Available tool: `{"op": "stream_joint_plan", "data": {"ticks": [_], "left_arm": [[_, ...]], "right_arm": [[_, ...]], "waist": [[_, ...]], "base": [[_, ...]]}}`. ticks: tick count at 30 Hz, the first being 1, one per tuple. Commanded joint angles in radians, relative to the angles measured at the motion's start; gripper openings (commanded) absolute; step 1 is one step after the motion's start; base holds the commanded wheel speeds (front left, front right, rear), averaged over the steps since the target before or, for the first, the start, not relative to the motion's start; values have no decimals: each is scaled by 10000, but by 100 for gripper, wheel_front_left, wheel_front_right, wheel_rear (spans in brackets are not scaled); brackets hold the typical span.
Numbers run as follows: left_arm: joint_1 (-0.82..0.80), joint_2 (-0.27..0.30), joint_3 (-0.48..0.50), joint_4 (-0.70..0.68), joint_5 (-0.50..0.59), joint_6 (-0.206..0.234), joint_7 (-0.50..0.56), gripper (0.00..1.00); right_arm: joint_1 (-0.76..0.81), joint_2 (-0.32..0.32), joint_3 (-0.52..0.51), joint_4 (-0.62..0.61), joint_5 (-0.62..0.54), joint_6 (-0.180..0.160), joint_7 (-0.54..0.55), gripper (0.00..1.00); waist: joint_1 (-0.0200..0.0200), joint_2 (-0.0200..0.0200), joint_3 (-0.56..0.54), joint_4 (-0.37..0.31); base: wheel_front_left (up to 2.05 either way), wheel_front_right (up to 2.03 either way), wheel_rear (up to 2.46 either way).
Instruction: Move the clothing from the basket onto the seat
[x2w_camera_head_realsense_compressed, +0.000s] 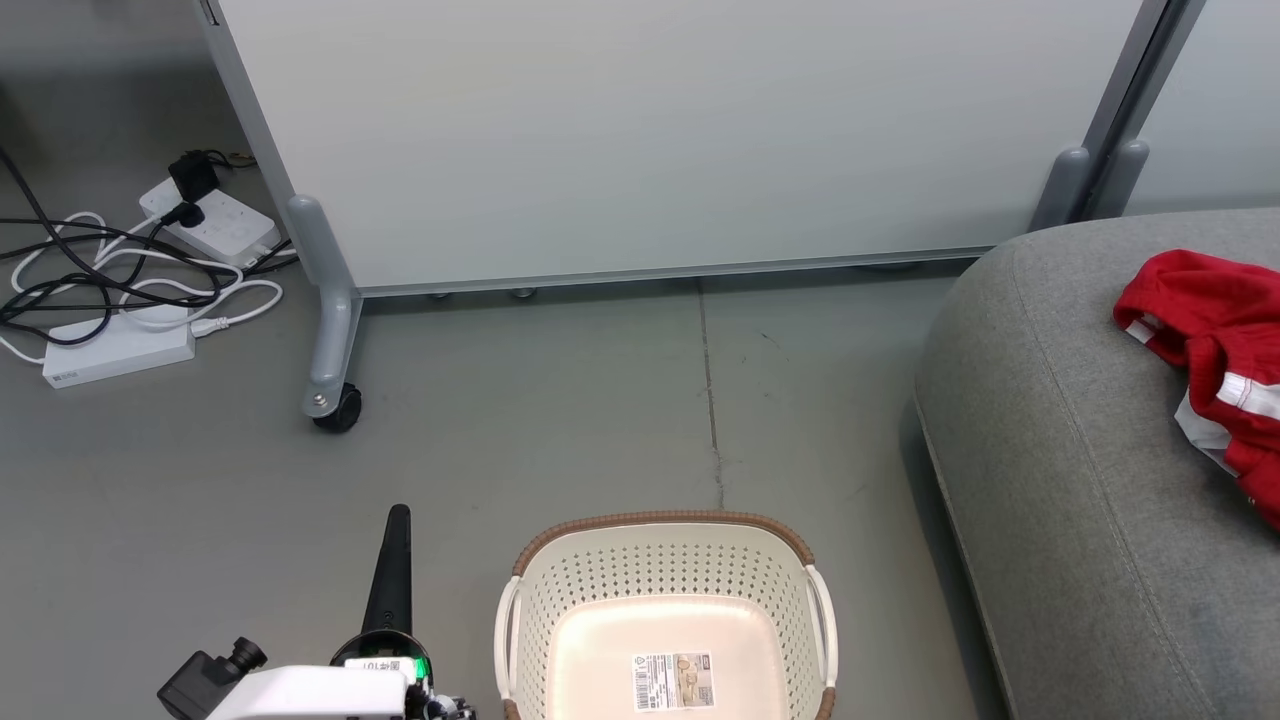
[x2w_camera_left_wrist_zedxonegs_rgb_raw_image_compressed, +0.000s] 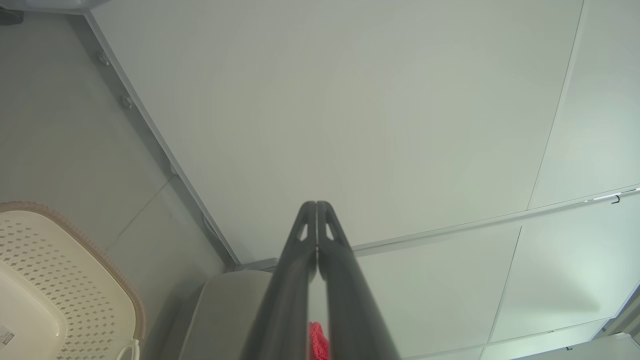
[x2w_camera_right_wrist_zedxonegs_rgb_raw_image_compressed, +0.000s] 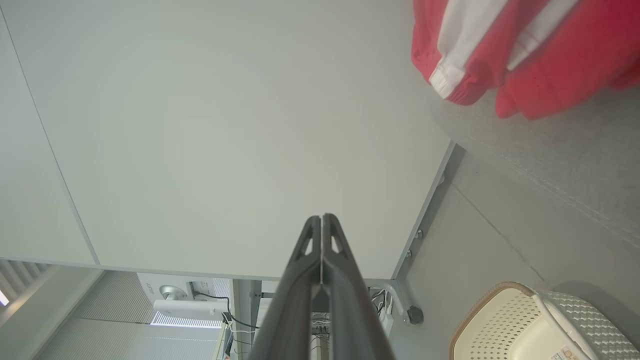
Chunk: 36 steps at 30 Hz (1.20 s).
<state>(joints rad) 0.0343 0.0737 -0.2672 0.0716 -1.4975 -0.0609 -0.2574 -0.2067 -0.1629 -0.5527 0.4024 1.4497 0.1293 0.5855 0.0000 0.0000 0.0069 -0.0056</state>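
Left gripper (x2w_camera_head_realsense_compressed: 398, 515); basket (x2w_camera_head_realsense_compressed: 660, 520) sticker (x2w_camera_head_realsense_compressed: 673, 681), perhaps barcoded

White forearm (x2w_camera_head_realsense_compressed: 310, 695) with green light (x2w_camera_head_realsense_compressed: 420, 667), long dark fingers (x2w_camera_head_realsense_compressed: 392, 575).

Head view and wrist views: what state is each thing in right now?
basket: upright on the floor, empty, sticker on its bottom showing.
clothing: crumpled on the sofa, out of the basket.
sofa: carries the clothing.
left tool: shut, holding nothing.
right tool: shut, holding nothing.
power strip: plugs in it.
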Motion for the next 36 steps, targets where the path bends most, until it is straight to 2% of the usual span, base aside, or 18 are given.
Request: {"op": "stream_joint_plan", "data": {"ticks": [1, 20, 36], "left_arm": [[-197, -5, 71, -66, -158, -111, -37, 0], [-225, -245, 129, -95, -1260, -447, -59, 0], [-221, -242, 127, -93, -1238, -435, -59, 0]], "right_arm": [[-137, -117, -129, 27, 212, 21, 131, 0], [-334, -208, -755, 311, 1396, 25, 911, 0], [-349, -173, -768, 302, 1317, 25, 923, 0]], "waist": [[0, 0, -2, 4], [0, 0, -38, 66], [0, 0, -38, 67]], "base": [[0, 0, 0], [0, 0, 0], [0, 0, 0]]}}
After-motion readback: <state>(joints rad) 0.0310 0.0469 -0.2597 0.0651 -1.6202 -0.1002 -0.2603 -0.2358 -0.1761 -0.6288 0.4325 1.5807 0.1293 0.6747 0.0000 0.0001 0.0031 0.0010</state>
